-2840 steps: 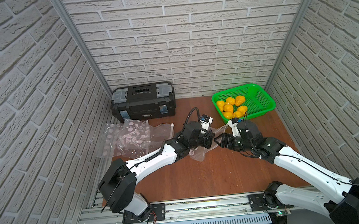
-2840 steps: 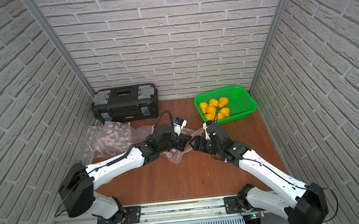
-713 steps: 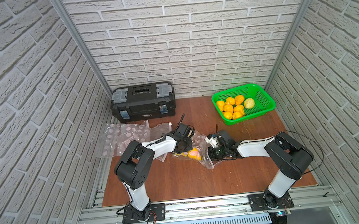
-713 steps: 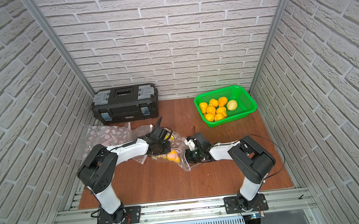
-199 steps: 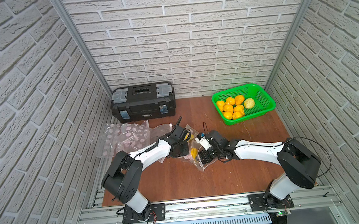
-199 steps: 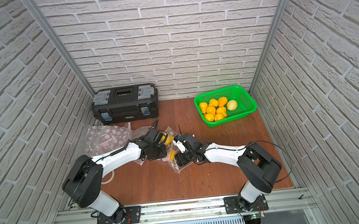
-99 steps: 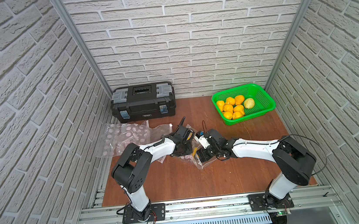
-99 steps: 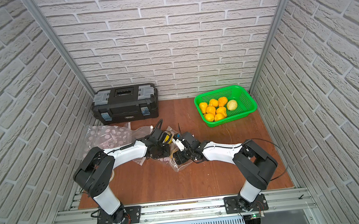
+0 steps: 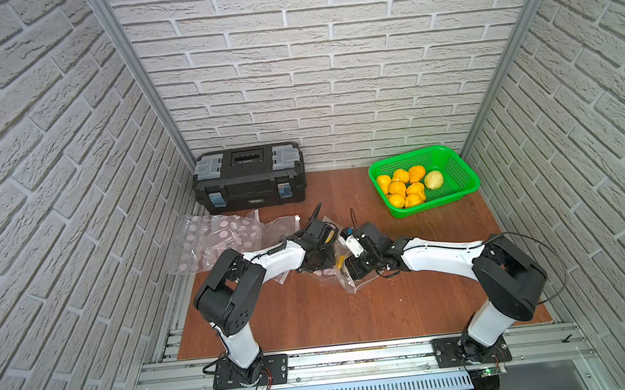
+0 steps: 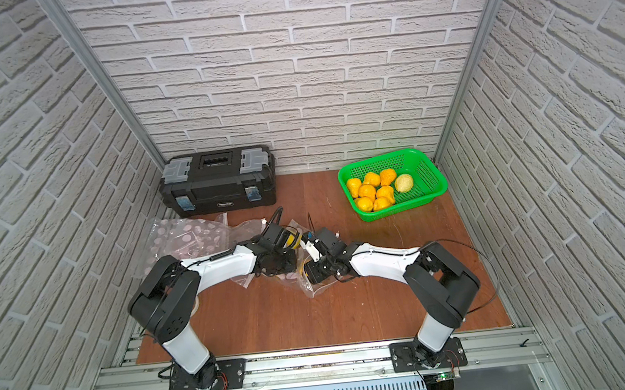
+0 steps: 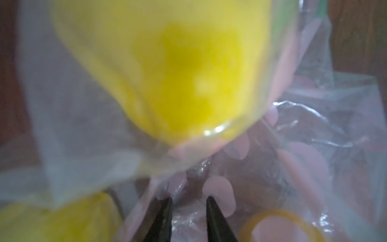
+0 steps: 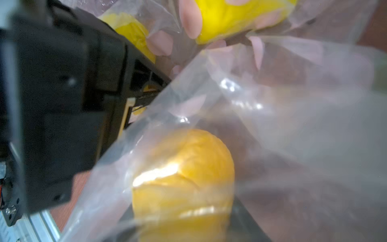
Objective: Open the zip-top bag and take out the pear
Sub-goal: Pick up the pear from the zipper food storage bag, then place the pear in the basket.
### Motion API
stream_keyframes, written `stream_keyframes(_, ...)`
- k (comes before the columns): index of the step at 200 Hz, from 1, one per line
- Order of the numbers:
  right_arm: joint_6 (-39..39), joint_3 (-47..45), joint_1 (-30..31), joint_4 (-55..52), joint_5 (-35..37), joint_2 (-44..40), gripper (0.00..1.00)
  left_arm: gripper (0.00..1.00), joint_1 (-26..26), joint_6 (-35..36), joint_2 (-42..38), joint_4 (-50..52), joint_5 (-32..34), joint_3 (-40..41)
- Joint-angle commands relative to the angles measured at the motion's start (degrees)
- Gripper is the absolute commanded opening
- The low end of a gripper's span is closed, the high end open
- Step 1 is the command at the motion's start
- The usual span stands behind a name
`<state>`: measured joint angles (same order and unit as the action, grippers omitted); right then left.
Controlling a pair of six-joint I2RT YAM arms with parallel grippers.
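Two arms meet mid-frame in both top views over the zip-top bag (image 9: 348,283), which lies crumpled on the table (image 9: 315,314). Pear (image 12: 184,180) not out yet: the right wrist view shows it behind clear film, low centre. Right gripper (image 9: 348,269) sits in against the bag with dark fingers either side of the pear, blurred; clamped or not, cannot tell. Left gripper (image 11: 188,218) tips stand a little apart with film bunched round them; pinching or not, cannot tell. Judgement: bag looks opened or close to it, extraction under way. Left to do: get the pear clear of the film. Green basket (image 9: 455,173), upper right, holds other fruit.
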<state>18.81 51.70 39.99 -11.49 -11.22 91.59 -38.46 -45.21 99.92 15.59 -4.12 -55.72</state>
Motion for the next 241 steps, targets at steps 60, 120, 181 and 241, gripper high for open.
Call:
stream_keyframes(60, 4.89, -5.49, -9.36, -15.13, -0.09, -27.2, 0.38, 0.3, 0.86, -1.36, 3.56, 2.17, 0.21, 2.55)
stream_keyframes(120, 3.85, 1.49, -21.75, -15.5, 0.56, -27.44, 0.35, 0.38, 0.71, -1.72, -0.38, 2.43, 0.65, 1.8)
stream_keyframes(181, -0.99, 18.85, -36.29, -17.93, 4.02, -8.63, 0.33, 0.43, 1.02, -0.94, -7.17, 4.97, 0.57, -1.64)
stream_keyframes(241, -0.63, 40.09, -47.88, -24.01, 2.69, 12.92, 0.31, 0.44, 4.08, -0.23, -13.63, 5.68, 0.66, -1.46)
